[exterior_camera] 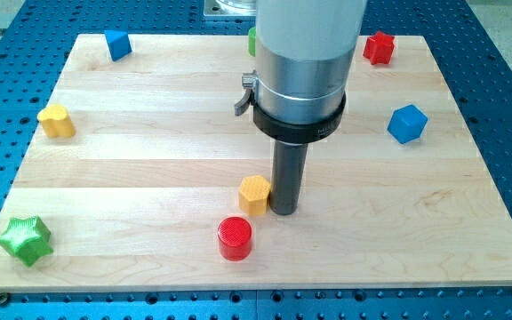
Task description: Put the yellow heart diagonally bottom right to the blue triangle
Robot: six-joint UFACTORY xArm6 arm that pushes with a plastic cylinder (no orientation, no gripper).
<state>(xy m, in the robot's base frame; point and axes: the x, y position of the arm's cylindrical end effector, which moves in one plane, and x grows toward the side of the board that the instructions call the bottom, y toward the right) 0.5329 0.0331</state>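
Here my tip [284, 212] rests on the tabletop [149, 169], touching the right side of an orange block [254, 194]. The yellow heart [56, 120] lies far left, well apart from the blue triangle [117, 44] at the far-left edge. The rod has nothing that opens or closes.

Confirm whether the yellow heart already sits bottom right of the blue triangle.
No: the yellow heart sits below and left of the blue triangle.

A robotics lab bench: a wooden board [149, 169] is lying on a blue perforated metal table [496, 107], with a grey robot arm [305, 62] standing over it.
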